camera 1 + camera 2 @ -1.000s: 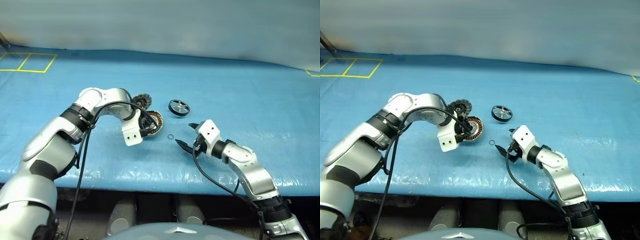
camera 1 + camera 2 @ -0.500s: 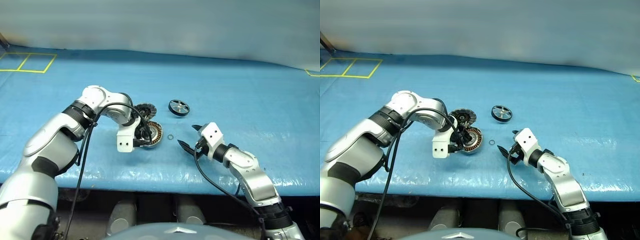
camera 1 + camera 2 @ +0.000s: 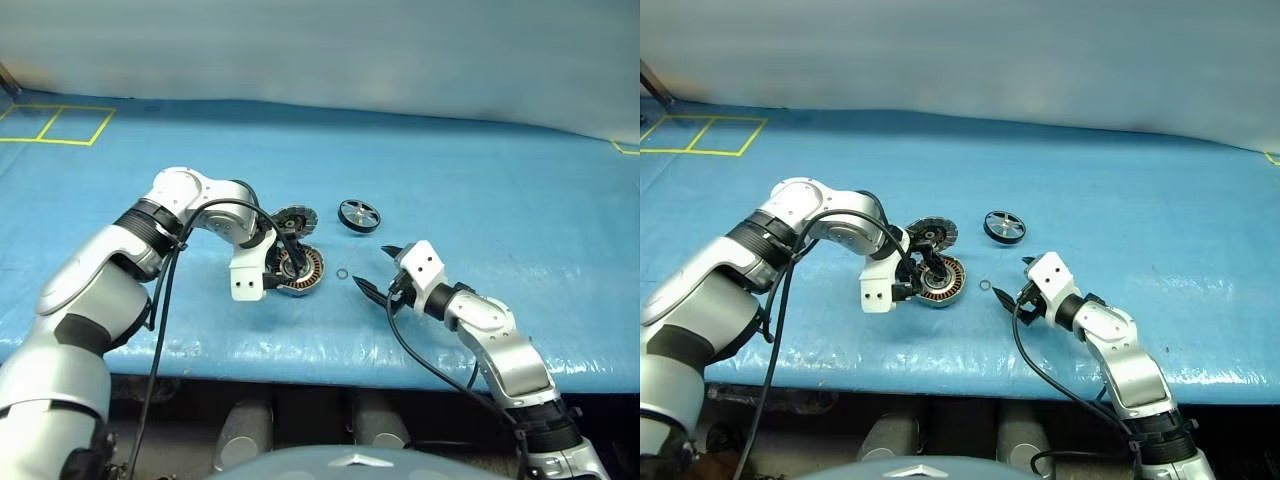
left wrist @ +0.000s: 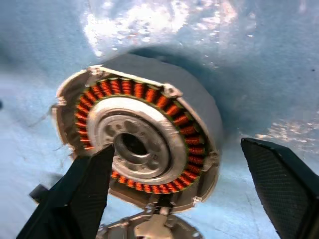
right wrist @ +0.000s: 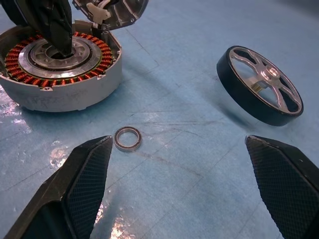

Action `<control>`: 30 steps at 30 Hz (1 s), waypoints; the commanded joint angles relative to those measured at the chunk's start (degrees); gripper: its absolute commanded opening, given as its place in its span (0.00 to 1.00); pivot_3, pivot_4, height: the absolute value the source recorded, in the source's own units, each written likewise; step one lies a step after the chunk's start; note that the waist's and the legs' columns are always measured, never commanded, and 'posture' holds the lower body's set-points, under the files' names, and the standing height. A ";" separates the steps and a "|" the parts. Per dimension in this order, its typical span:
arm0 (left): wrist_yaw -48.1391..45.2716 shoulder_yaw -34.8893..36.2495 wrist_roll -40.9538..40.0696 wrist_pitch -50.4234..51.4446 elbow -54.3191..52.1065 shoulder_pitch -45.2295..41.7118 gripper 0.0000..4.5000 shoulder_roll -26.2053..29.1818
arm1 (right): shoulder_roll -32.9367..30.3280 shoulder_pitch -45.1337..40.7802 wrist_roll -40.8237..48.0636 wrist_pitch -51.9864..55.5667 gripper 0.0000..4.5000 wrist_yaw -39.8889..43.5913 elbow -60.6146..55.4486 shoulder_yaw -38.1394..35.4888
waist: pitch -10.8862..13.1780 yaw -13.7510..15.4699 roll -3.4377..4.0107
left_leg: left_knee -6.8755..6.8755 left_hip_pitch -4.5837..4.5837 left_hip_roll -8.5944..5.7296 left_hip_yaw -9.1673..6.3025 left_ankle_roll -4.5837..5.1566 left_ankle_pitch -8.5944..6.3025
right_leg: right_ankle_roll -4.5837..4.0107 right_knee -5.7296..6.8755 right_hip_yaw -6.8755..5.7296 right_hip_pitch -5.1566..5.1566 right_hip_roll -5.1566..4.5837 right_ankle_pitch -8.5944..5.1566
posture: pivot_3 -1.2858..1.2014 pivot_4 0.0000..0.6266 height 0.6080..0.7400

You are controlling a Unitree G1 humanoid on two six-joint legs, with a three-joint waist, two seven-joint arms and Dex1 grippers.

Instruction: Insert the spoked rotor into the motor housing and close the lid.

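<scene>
Now that the left end effector (image 4: 179,194) has let go and opened wide over the motor housing (image 3: 298,269) at frame centre, the spoked rotor (image 3: 358,215) up right can go in, while the right end effector (image 3: 374,270) waits wide open.

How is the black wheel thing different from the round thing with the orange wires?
The spoked rotor is a thin black ring with shiny silver spokes; the motor housing is a thicker grey cup ringed with copper windings. The rotor lies alone on the blue cover; the housing has its lid attached, standing open. Both are round.
</scene>
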 commanded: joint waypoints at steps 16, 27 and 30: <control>-14.09 14.77 -36.17 30.38 -28.78 21.75 0.94 18.25 | 4.01 -4.48 0.74 -0.17 1.00 2.07 4.67 2.42 | -0.04 -0.42 0.07 | 0.00 0.18 0.03 0.02 0.00 0.00 | -0.18 0.26 0.05 0.03 0.01 -0.10 | 0.52 0.24 1.00; -5.28 32.08 -56.27 62.18 -41.43 44.87 0.94 5.68 | 5.38 -4.50 0.30 2.62 1.00 1.18 5.14 3.46 | -0.03 -0.19 0.06 | 0.00 0.70 0.10 0.03 0.01 0.03 | -0.66 0.78 0.06 0.25 0.06 -0.40 | 0.52 0.24 1.00; -3.78 36.37 -60.92 63.47 -41.51 49.25 0.94 2.20 | 6.06 -4.56 0.50 3.23 1.00 0.55 5.19 3.54 | -0.04 -0.50 0.07 | -0.01 0.76 0.12 0.06 0.02 0.04 | -0.68 0.79 0.06 0.26 0.06 -0.41 | 0.52 0.24 1.00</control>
